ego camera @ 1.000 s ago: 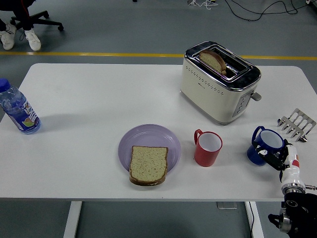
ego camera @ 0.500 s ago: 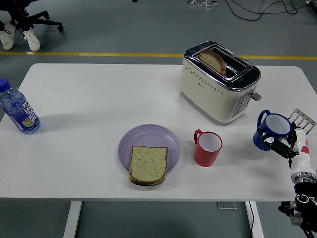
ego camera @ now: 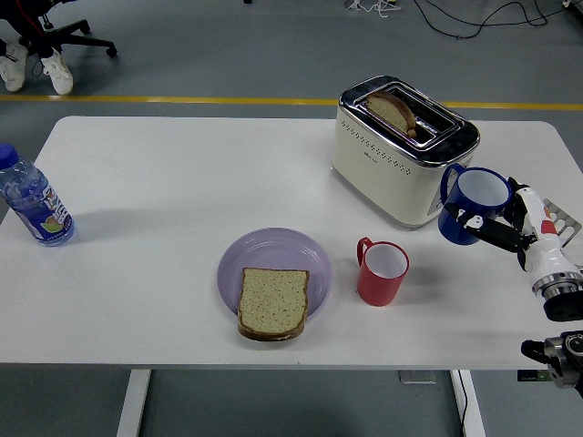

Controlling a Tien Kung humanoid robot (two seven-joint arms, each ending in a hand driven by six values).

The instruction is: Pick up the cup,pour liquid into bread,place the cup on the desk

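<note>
Right hand [ego camera: 510, 228]: my fingers [ego camera: 487, 232] are clamped round the blue cup [ego camera: 474, 205], which is lifted off the table [ego camera: 164, 173] and sits just beside the toaster [ego camera: 403, 150], tilted a little towards me.
Left hand: not in view.
Risk, collision: the cup is very near the toaster's side; I judge a sweep left at this height could clip it or its lever.
Risk, red cup [ego camera: 383, 271]: it stands between my cup and the bread [ego camera: 272, 302]; a low pass could knock it over.
Risk, spill: any extra tilt on the way could pour out short of the plate [ego camera: 273, 255].
Blue cup contents: white inside; I cannot tell whether it holds liquid.
Red cup contents: looks empty, white inside.
Toaster: one slice [ego camera: 393, 111] standing in a slot.
Plate: one slice of bread at its near edge, overhanging slightly.
Bottle [ego camera: 32, 200]: far left, capped, well clear.
</note>
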